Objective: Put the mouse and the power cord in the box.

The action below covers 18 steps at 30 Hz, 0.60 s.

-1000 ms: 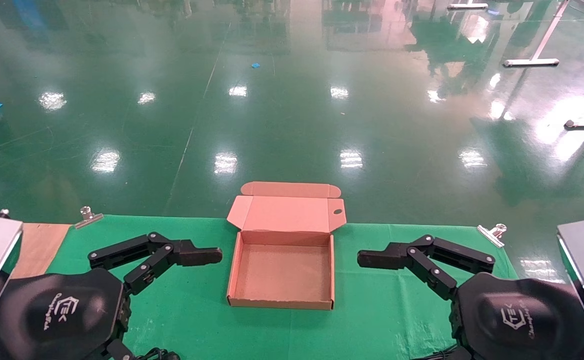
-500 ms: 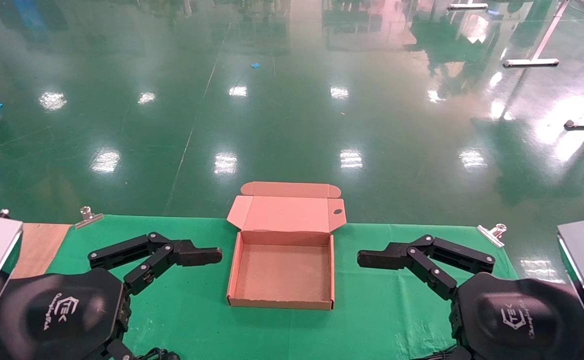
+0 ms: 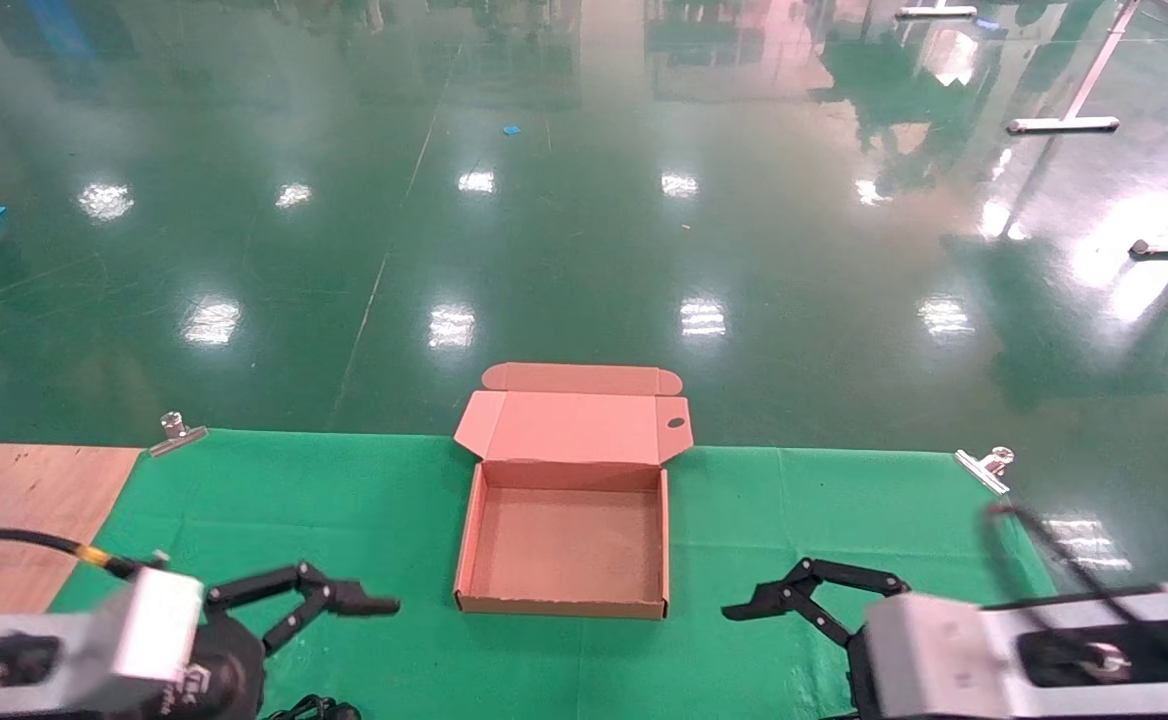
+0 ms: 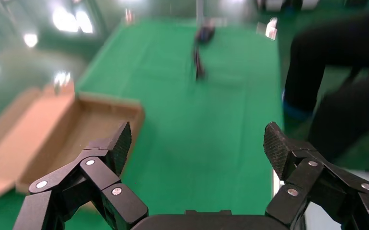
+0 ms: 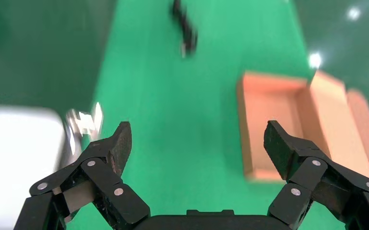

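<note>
Left gripper (image 3: 329,605) is moving down, still well above the green cloth (image 3: 344,500), near the table's front edge and left of the box (image 3: 564,545). Fingers wide apart, nothing between them; the left wrist view confirms an empty gap with cloth underneath. Bare wood tabletop (image 3: 24,490) shows left of the cloth, and a metal clip (image 3: 176,432) pins the cloth's far left corner.

Box is at the middle of the cloth, lid hinged back flat toward the far edge, tuck flap beyond it, small round hole near the lid's right corner. Tray is empty.

Right gripper (image 3: 794,600) is right of the box, also still well above the cloth and near the front edge, pointing at the box. Spread wide, holding nothing; the right wrist view shows only cloth between the fingers. Second clip (image 3: 984,465) at the cloth's far right corner.

Black cabling at the front edge by the left gripper; can't tell what it is. Mouse and power cord not identifiable.
</note>
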{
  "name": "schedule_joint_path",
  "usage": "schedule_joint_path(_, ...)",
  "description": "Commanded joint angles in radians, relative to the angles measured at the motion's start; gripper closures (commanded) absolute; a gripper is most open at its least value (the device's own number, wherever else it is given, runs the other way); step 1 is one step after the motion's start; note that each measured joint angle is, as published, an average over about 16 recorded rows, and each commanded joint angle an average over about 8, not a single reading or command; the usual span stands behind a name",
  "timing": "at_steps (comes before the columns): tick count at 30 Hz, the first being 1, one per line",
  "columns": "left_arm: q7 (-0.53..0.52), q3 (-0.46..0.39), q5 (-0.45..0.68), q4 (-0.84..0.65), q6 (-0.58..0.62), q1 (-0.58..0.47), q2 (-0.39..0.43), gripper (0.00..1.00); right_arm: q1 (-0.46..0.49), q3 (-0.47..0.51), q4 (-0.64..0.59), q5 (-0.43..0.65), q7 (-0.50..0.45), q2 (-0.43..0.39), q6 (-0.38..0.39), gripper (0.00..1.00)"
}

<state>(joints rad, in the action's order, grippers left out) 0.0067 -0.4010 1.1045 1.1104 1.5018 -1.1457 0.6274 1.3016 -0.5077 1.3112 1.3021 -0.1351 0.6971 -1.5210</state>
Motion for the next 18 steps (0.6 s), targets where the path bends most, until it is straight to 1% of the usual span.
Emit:
schedule_joint_path(1, 0.030, -0.021, 0.060, -0.030, 0.000, -0.017, 0.007, 0.00, 0.050, -0.040, 0.014, 0.101, -0.003, 0.018, -0.007, 0.00)
schedule_joint_path(5, 0.075, -0.069, 0.203, -0.088, -0.042, -0.065, 0.034, 0.00, 0.084, -0.124, -0.020, 0.266, 0.009, 0.073, -0.008, 0.00)
schedule_joint_path(9, 0.110, -0.118, 0.341, -0.137, -0.094, -0.094, 0.061, 0.00, 0.095, -0.191, -0.097, 0.404, 0.051, 0.125, 0.011, 0.00)
schedule_joint_path(14, 0.143, -0.166, 0.474, -0.215, -0.160, -0.114, 0.093, 0.00, 0.116, -0.261, -0.229, 0.557, 0.128, 0.190, 0.056, 0.00)
schedule_joint_path(18, 0.159, -0.204, 0.567, -0.274, -0.197, -0.141, 0.124, 0.00, 0.134, -0.309, -0.335, 0.664, 0.186, 0.247, 0.108, 0.00)
